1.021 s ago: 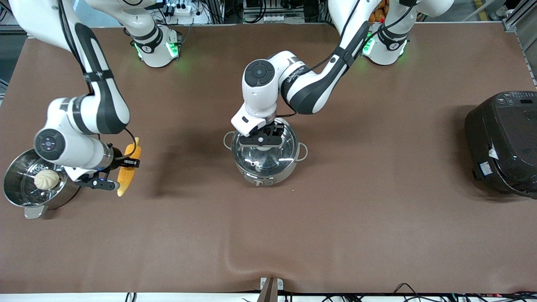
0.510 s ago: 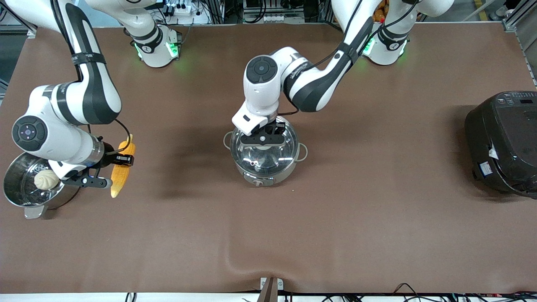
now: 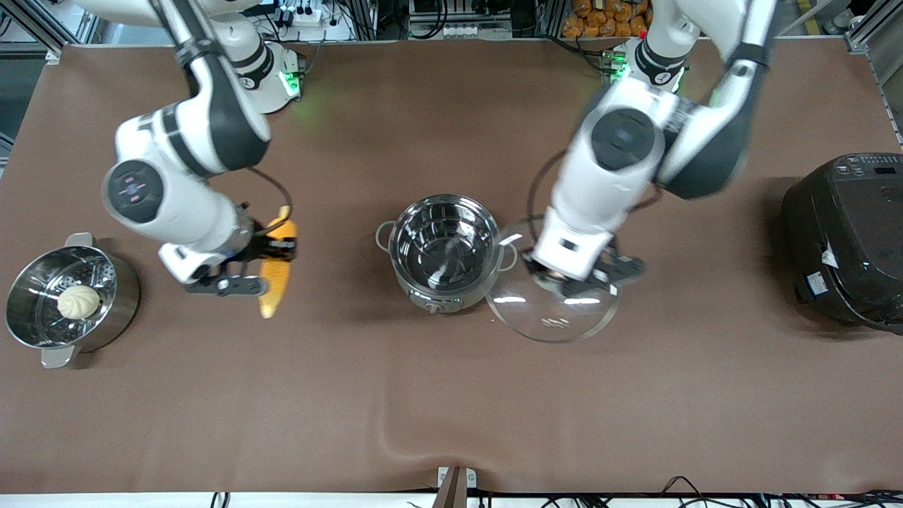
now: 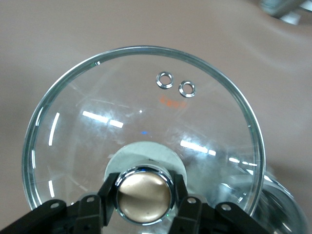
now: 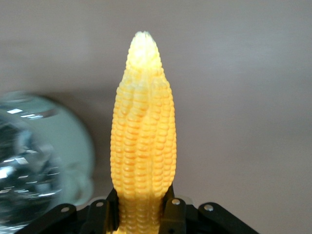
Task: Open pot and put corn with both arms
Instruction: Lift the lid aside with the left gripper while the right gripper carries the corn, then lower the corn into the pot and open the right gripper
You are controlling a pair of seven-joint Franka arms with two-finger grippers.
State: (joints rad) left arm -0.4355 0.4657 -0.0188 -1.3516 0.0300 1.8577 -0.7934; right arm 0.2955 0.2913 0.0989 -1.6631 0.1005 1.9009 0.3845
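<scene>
The shiny steel pot [image 3: 443, 248] stands open and empty at the table's middle, its control knob facing the front camera. My left gripper [image 3: 575, 276] is shut on the tan knob [image 4: 144, 193] of the clear glass lid [image 3: 552, 305] and holds the lid in the air beside the pot, toward the left arm's end of the table. My right gripper [image 3: 271, 248] is shut on the yellow-orange corn [image 3: 276, 271] and holds it above the table between the steamer pot and the open pot. In the right wrist view the corn [image 5: 142, 141] stands out from the jaws.
A perforated steel steamer pot [image 3: 42, 339] with a white bun [image 3: 78, 301] in it sits at the right arm's end. A large black cooker [image 3: 846, 243] stands at the left arm's end. The table is covered by a brown mat.
My left gripper has lifted the lid off the pot and swung it toward the left arm's end. My right gripper has carried the corn from beside the steamer pot toward the open pot.
</scene>
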